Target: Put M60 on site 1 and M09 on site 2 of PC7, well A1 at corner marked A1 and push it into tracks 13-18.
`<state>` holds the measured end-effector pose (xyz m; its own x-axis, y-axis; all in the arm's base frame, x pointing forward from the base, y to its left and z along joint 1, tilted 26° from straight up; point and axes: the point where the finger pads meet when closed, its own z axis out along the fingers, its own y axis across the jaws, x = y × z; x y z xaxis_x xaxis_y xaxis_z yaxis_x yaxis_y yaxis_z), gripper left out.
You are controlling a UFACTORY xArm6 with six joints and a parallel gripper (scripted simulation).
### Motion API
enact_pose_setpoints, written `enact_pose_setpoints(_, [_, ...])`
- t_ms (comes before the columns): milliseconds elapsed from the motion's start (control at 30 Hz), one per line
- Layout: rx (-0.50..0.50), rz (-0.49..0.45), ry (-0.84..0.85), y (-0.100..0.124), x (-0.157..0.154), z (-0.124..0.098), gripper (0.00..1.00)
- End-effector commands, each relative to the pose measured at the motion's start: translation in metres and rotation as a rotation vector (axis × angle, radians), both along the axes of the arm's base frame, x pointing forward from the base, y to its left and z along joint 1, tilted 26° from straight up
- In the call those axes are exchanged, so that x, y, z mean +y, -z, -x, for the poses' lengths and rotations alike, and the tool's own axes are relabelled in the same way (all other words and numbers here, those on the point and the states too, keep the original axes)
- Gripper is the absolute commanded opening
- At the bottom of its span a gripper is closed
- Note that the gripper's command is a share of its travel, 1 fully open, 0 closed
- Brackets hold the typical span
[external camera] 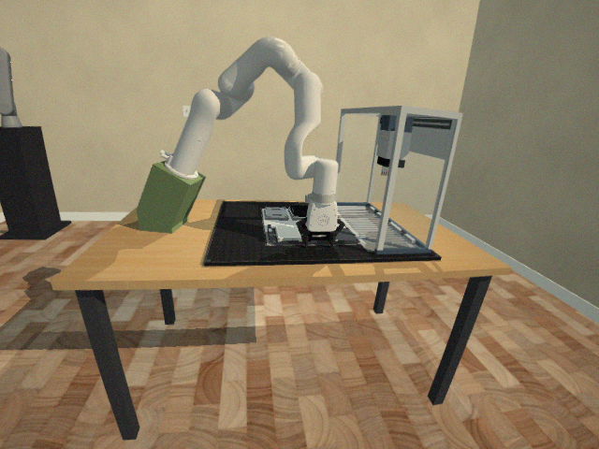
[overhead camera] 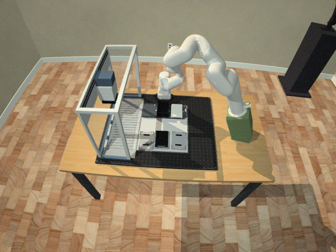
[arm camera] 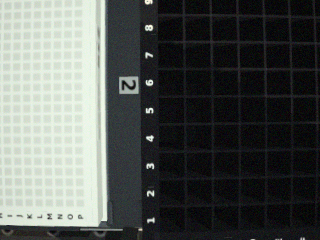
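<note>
The carrier PC7 [overhead camera: 148, 109] [arm camera: 125, 145] lies on the apron [overhead camera: 173, 126] at its far side. The white 384-well plate M60 [overhead camera: 176, 110] [external camera: 286, 233] [arm camera: 45, 110] lies on it at the end towards the arm's base. The black deep-well block M09 [overhead camera: 163, 108] [arm camera: 235, 120] lies beside it, past the label "2" [arm camera: 128, 85]. My gripper [overhead camera: 164, 101] [external camera: 322, 238] is open and hangs low, straight over M09. Its fingers do not show in the wrist view. The black plate M06 [overhead camera: 162, 138] sits in the middle nest.
The nests on either side of M06 [overhead camera: 146, 141] [overhead camera: 179, 140] are empty. The loading rails [overhead camera: 122, 127] [external camera: 362, 224] lie inside the white instrument frame [overhead camera: 119, 47] [external camera: 401, 113]. The arm's green base block [overhead camera: 240, 127] stands at the table's side.
</note>
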<state>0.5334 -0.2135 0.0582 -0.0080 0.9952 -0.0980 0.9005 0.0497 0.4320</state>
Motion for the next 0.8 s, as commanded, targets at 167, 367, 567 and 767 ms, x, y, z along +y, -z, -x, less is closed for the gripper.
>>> enact_pose_setpoints(167, [-0.003, 0.001, 0.0, -0.0013, 0.0028, -0.0008, 1.0])
enact_pose_setpoints(367, [-0.003, 0.001, 0.0, -0.001, 0.005, -0.0008, 1.0])
enact_pose_setpoints(567, [-0.003, 0.001, 0.0, -0.001, 0.005, -0.0008, 1.0])
enact_pose_setpoints(767, [-0.003, 0.001, 0.0, -0.001, 0.005, -0.0008, 1.0])
